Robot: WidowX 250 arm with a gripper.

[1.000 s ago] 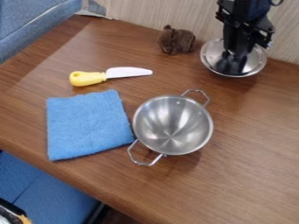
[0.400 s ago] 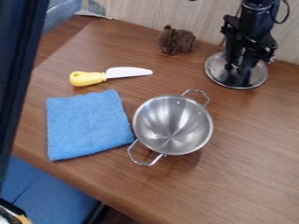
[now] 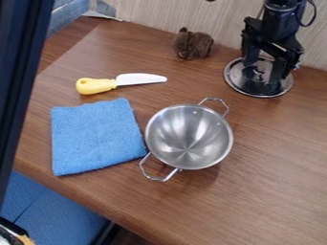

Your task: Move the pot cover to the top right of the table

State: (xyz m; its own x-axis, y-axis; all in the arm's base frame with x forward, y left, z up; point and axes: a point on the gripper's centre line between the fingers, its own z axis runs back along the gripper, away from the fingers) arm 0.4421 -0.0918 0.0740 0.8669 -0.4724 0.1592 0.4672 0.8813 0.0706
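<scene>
From where I sit, a tall dark upright bar (image 3: 18,76) cuts down the left edge of my view, with blue padded seating (image 3: 41,206) below the front edge of the brown wood-grain table (image 3: 268,158). Next comes a folded blue terry towel (image 3: 96,136), lying flat. Above it I see a toy knife with a yellow handle and white blade (image 3: 121,83) — handle to the left, blade to the right.

Right of the towel, a round, shiny steel pot (image 3: 189,136) stands upright and uncovered, just beside the cloth. Of its two wire loop handles, one sticks out at the lower left and the other at the upper right. Well above the pot, near the pale, streaked wall (image 3: 147,12), sits a small dark-brown fuzzy toy (image 3: 193,44).

Farthest right is the pot cover, a round silvery metal lid (image 3: 237,79), lying on the table at the upper right, near the wall. My black two-finger gripper (image 3: 264,72) hangs down over it with its fingers apart — one on either side of the knob (image 3: 257,74), so I have no clamp on the lid.
</scene>
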